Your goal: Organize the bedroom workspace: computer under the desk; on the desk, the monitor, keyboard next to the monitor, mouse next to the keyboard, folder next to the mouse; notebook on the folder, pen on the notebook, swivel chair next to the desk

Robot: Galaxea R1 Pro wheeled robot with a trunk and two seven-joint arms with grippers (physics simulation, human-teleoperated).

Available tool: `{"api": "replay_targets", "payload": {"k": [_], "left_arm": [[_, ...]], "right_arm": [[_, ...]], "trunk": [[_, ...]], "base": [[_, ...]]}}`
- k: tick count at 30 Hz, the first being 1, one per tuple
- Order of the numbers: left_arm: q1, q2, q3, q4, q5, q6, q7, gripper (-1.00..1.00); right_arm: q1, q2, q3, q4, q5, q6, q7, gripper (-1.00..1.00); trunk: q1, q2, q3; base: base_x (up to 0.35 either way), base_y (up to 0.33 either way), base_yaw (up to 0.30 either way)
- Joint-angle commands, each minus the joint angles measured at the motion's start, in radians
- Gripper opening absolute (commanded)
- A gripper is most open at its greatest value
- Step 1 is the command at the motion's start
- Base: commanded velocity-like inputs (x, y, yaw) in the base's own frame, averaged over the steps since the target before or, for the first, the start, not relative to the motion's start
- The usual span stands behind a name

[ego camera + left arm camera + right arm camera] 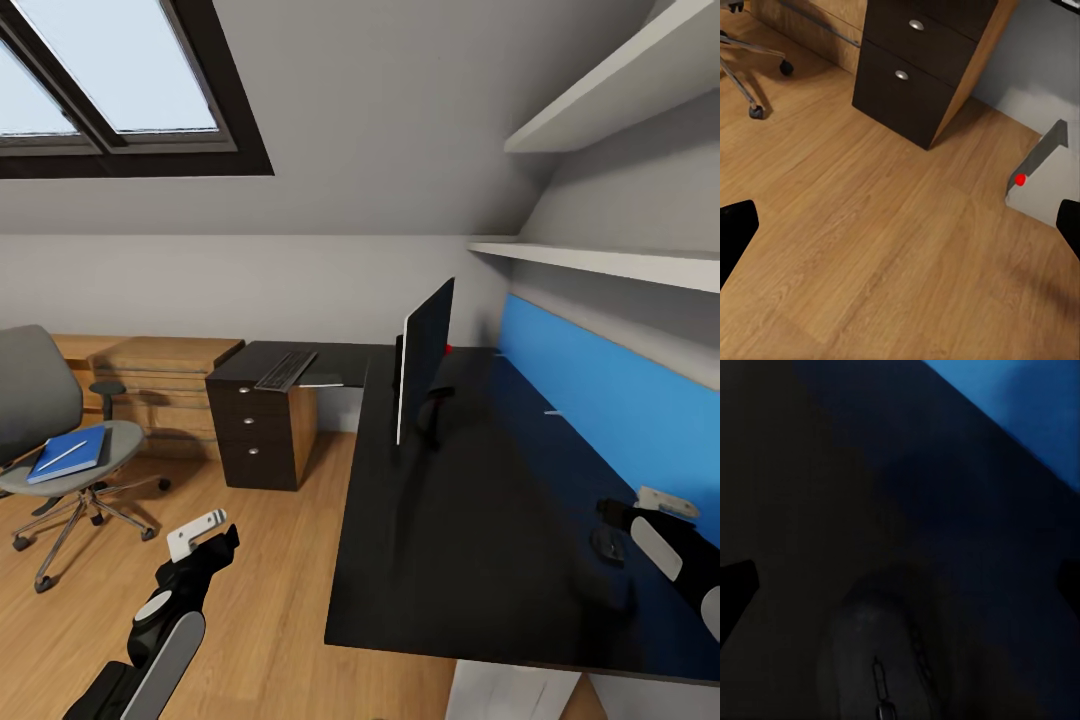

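i've got the right gripper (612,530) hanging over the desk (480,560) near the blue back panel (600,410), jaws spread, directly above a dark mouse (874,656) lying on the top; i read that as just set down or about to be picked, can't say which. the left gripper (205,540) hovers over the floor, released and empty, parked clear. the monitor (425,355) stands on the desk, the keyboard (286,370) lies on the far wing, well apart from it. the folder (68,453) sits on the chair (60,440) with a pen (62,456) on it. the computer (1042,176) is on the floor by the drawers (922,67).
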Motion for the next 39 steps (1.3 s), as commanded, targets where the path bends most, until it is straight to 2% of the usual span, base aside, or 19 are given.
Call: {"api": "replay_targets", "payload": {"k": [1, 9, 15, 23, 32, 39], "left_arm": [[-0.001, 0.001, -0.002, -0.002, 0.005, 0.003, 0.008, 1.00], [-0.001, -0.001, -0.002, -0.009, 0.005, 0.002, 0.008, 1.00], [-0.001, -0.002, -0.002, -0.010, 0.005, 0.002, 0.009, 1.00], [-0.001, -0.002, -0.002, -0.011, 0.005, 0.001, 0.009, 1.00], [-0.001, -0.003, -0.002, -0.011, 0.005, 0.001, 0.009, 1.00], [-0.001, -0.004, -0.002, -0.011, 0.005, 0.001, 0.009, 1.00]], "right_arm": [[-0.001, -0.001, 0.009, -0.002, -0.008, 0.004, -0.008, 1.00], [-0.002, 0.001, 0.010, -0.001, -0.008, 0.017, -0.008, 1.00], [-0.003, 0.002, 0.011, -0.003, -0.008, 0.086, -0.008, 1.00], [-0.003, 0.003, 0.011, -0.004, -0.009, 0.134, -0.008, 1.00], [-0.003, 0.003, 0.011, -0.003, -0.010, 0.149, -0.008, 1.00], [-0.003, 0.005, 0.011, -0.002, -0.010, 0.151, -0.008, 1.00]], "trunk": [[0.000, -0.001, -0.001], [0.000, -0.001, -0.001], [0.000, -0.001, -0.001], [0.000, -0.001, -0.001], [0.000, -0.001, -0.001], [0.027, -0.050, -0.023]], "base": [[0.000, 0.000, 0.000], [0.000, 0.000, 0.000], [0.000, 0.000, 0.000], [0.000, 0.000, 0.000], [0.000, 0.000, 0.000], [0.000, 0.000, 0.000]]}}
